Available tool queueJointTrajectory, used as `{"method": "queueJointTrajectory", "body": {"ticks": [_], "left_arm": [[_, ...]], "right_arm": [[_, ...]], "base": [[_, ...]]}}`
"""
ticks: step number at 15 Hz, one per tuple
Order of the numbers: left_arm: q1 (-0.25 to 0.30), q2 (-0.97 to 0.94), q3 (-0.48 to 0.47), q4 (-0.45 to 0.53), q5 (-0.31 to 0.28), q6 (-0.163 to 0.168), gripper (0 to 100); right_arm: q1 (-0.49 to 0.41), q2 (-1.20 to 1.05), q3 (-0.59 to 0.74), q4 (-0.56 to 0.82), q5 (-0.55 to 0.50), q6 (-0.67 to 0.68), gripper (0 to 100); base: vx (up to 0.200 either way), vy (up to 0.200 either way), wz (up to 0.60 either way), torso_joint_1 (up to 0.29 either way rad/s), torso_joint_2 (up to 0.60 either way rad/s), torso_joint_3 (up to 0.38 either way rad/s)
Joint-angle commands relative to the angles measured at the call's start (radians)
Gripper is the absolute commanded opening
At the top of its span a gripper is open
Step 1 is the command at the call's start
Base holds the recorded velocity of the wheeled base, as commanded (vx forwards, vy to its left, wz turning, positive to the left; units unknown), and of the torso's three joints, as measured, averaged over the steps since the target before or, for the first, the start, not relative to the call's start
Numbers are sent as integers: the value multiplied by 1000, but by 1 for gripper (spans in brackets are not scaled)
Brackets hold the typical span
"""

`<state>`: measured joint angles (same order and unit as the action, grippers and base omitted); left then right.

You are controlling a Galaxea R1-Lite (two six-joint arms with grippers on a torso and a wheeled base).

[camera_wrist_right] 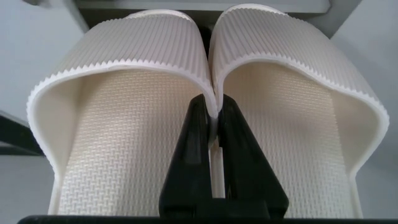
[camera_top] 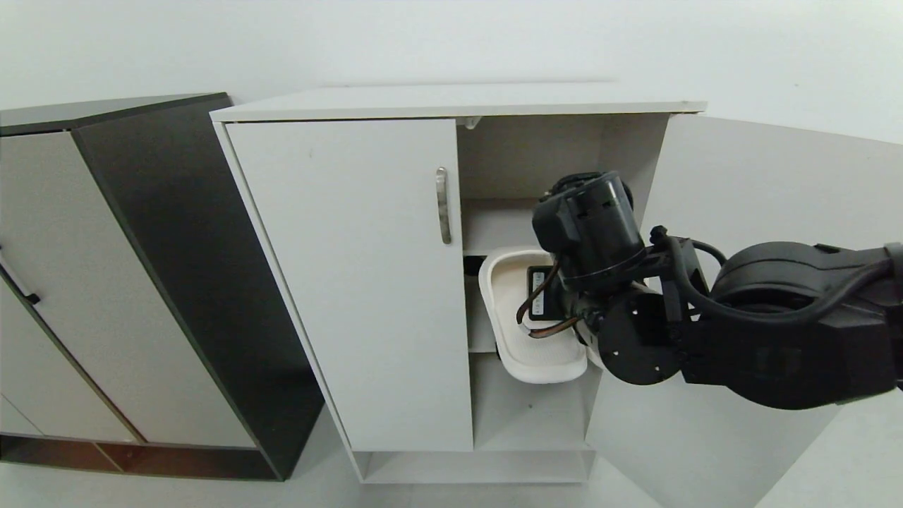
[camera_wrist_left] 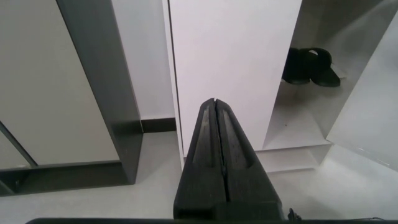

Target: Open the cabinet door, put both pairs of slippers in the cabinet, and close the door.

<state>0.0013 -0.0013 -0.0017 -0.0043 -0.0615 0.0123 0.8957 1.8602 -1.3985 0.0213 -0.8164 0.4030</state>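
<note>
White cabinet (camera_top: 451, 102): right door (camera_top: 748, 197) swung wide, left door (camera_top: 353, 282) closed, a dark grey cabinet (camera_top: 176, 268) just beside it. Right gripper (camera_wrist_right: 214, 115) clamps the white slippers (camera_top: 522, 339) by their inner edges at the open compartment's mouth; black slippers (camera_wrist_left: 311, 65) sit on a shelf (camera_wrist_left: 298, 102) inside. Left gripper (camera_wrist_left: 214, 109) pinched together, empty, facing the closed door.

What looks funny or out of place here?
Nothing is broken or spilled. The white slippers hang tilted at the open cabinet, pinched together by the right gripper; the black slippers sit side by side inside it.
</note>
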Motion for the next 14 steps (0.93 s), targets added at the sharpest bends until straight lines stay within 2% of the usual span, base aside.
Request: {"method": "queueJointTrajectory", "body": {"ticks": [1,5,14], "left_arm": [[0,1,0,0,0,1,0],[0,1,0,0,0,1,0],[0,1,0,0,0,1,0]], "right_arm": [[-9,14,0,0,-3,-7,0],[-9,16,-2,-3,-15,-12,0],[-14,11,-4,-4,-15,-24,0]], "base": [[0,0,0,0,0,0],[0,0,0,0,0,0],[200,0,0,2,3,5]]}}
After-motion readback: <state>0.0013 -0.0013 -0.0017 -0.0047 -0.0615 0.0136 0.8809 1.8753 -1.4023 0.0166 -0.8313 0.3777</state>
